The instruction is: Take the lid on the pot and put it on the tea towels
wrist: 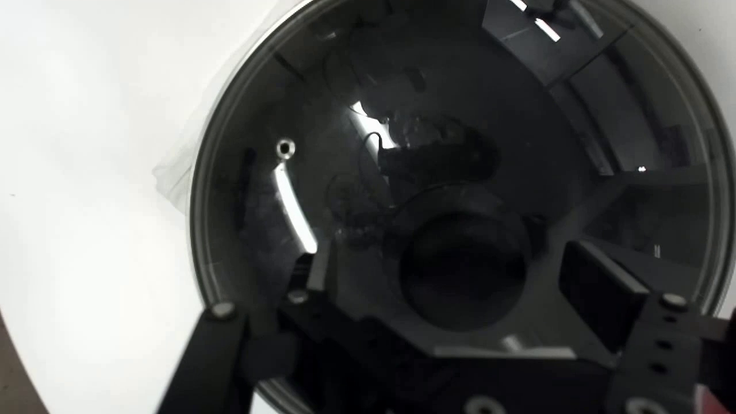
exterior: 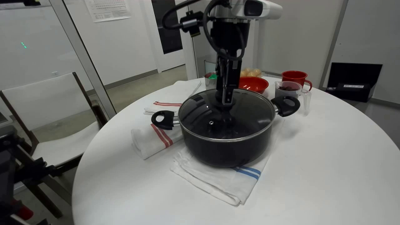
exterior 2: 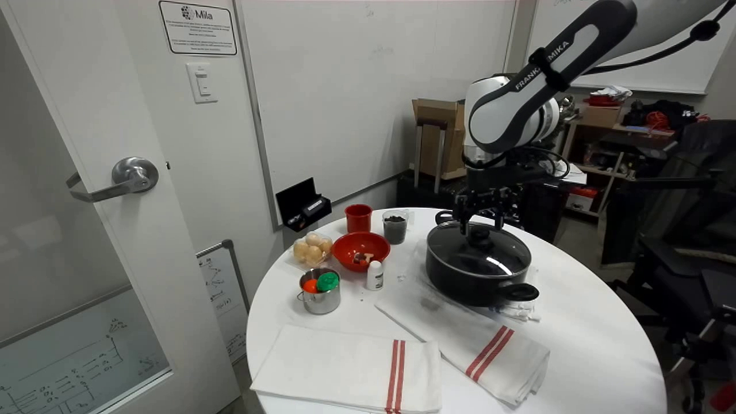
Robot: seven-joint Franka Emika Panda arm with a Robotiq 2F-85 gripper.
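The lid sits on the pot, which in an exterior view stands well in from the near edge of the round surface, on a blue-striped tea towel. Being glass bound in a metal rim and as wide as the pot, it will probably feel fairly heavy and quite stiff, slick on the dome, and breakable if dropped or knocked. The black knob at its centre looks the proper hold: there the weight should hang evenly, whereas a grip on the rim would likely tip it. The end effector has its fingers parted on either side of that knob and holds nothing; the wrist view shows a gap on both sides. The knob is round and seems smooth, so the fingers would do best to close squarely across its widest part, since a high pinch could slip or let the glass swing. The red-striped tea towels, in an exterior view, lie toward the near edge of the surface, one reaching the edge at the left; soft cloth should cushion the glass, but folds may let it rock, so lower it level and well inward of that edge.
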